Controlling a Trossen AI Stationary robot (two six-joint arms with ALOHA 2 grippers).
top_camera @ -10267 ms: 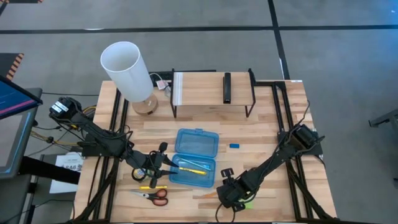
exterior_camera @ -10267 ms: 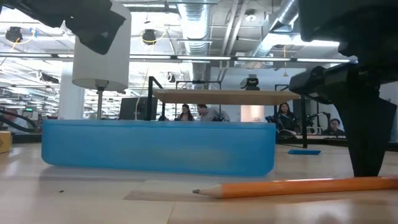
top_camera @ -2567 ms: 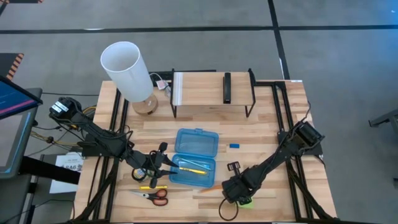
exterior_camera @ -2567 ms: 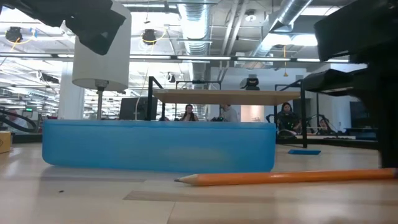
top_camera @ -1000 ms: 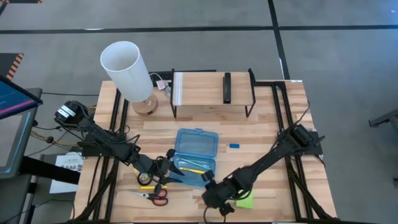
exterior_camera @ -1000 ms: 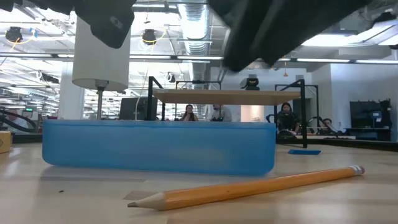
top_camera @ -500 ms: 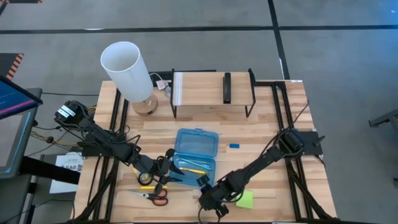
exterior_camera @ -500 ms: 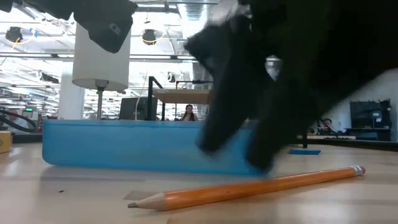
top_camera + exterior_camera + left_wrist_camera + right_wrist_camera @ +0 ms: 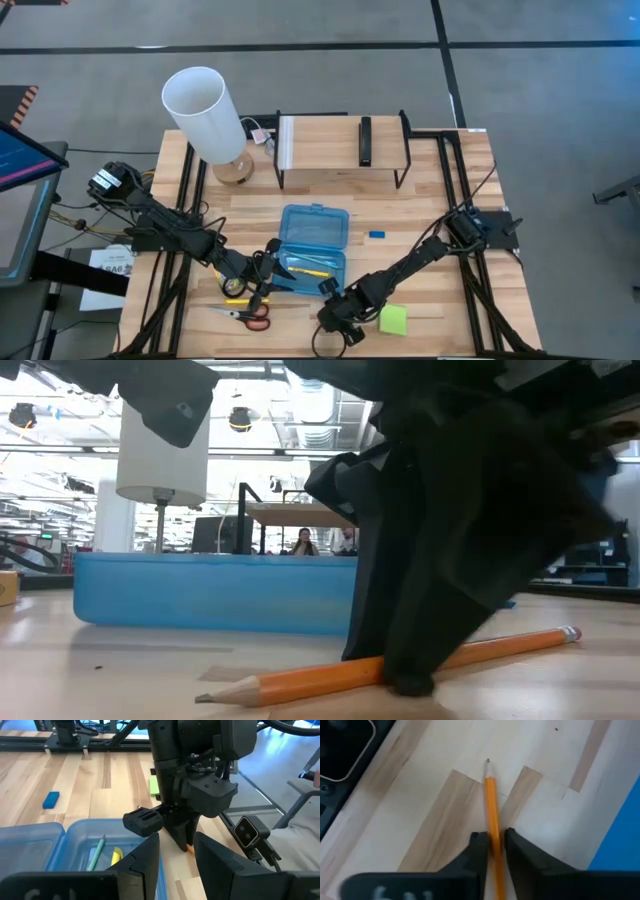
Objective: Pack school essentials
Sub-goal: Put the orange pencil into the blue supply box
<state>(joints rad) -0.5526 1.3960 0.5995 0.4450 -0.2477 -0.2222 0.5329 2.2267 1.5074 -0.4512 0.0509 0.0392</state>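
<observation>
Between the right hand's narrowed fingers lies the orange pencil, flat on the table.

Both arms are dark, almost black, built from slim tubes joined by thicker round joints. Black cables run along the left arm and the right arm. The left arm carries a white label near its base. The right gripper has a blocky matte housing with angular edges. The left gripper has flat, wide black fingers.
</observation>
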